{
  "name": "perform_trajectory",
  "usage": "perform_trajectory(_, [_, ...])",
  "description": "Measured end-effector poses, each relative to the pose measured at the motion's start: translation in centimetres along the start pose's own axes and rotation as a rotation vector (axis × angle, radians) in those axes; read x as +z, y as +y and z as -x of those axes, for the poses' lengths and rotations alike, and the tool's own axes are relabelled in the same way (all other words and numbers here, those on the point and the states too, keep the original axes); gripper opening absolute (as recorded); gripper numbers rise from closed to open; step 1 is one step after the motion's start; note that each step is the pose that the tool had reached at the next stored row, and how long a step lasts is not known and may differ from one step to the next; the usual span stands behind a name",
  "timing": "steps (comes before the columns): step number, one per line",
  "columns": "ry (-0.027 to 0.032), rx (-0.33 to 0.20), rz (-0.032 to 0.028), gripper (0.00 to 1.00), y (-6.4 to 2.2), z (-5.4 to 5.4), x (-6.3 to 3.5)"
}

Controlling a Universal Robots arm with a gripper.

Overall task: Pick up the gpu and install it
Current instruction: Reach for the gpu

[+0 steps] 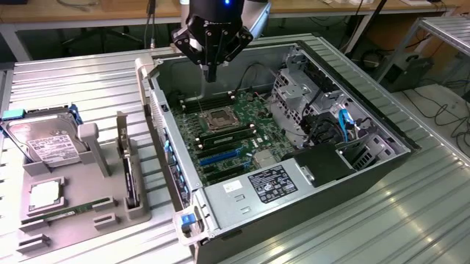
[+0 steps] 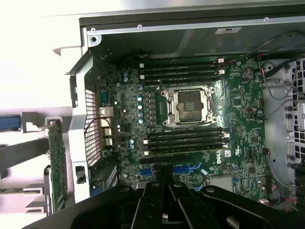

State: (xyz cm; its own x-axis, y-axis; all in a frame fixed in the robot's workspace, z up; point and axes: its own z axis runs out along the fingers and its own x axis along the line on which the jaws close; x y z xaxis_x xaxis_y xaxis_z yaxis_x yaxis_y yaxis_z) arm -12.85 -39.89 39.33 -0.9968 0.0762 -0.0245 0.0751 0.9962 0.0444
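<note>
One gpu point(image 1: 131, 179) stands on edge in a slot of the grey fixture tray point(image 1: 81, 220). It is outside the computer case point(image 1: 353, 165), on the exterior view's left, just beside the case's wall.

Nothing is between my fingers. My gripper point(image 1: 211, 74) is pinched shut and empty, well apart from the card.

I judge the card light and stiff but fragile. It is a thin board with parts on its faces that should not be squeezed, and smooth edges that could slip out of a narrow pinch. The safest hold, I think, is across the bare upper edge, near its middle so the card does not swing. That keeps clear of the contact edge sitting down in the slot.

My arm hangs in from the far side of the scene, wrist pointing straight down over the far part of the open case. The fingertips hover above the motherboard point(image 1: 228, 137), over the slots on the near side of the empty processor socket point(image 1: 219, 118). A hard drive point(image 1: 44, 146) sits in the same tray, farther to the exterior view's left.
</note>
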Motion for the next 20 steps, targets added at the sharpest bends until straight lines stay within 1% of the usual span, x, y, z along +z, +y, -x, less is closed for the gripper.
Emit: perform_trajectory(20, [0.0,0.0,0.0,0.11,-0.03,-0.35,-0.01])
